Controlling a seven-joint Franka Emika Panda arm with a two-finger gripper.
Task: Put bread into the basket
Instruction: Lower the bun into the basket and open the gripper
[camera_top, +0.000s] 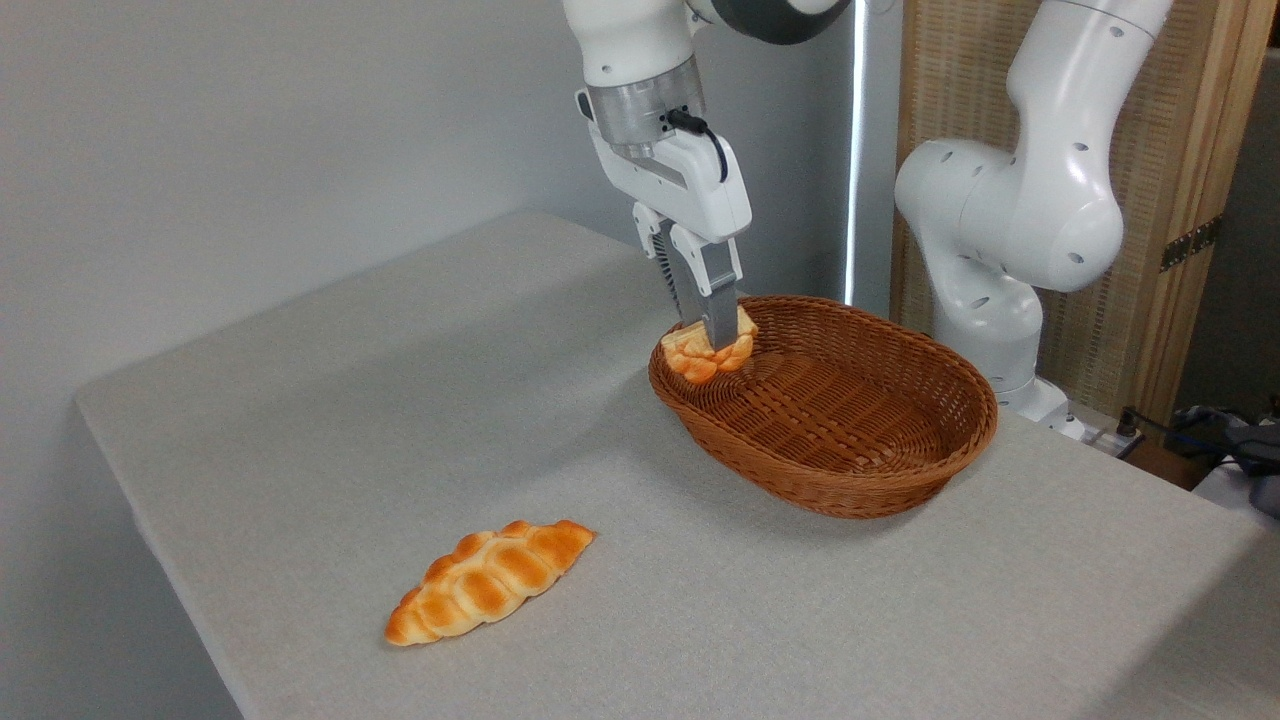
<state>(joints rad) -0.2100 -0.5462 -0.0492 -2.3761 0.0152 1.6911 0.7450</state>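
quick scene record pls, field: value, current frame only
claw: shut on bun, pointing down
bun: held over the left rim of the basket, not yet released
basket: on table, right of centre, nothing lying on its floor
loaf: braided, on table at front left, apart from basket, untouched
table: grey, holds only basket and loaf
task state: bun at basket edge, not yet dropped in
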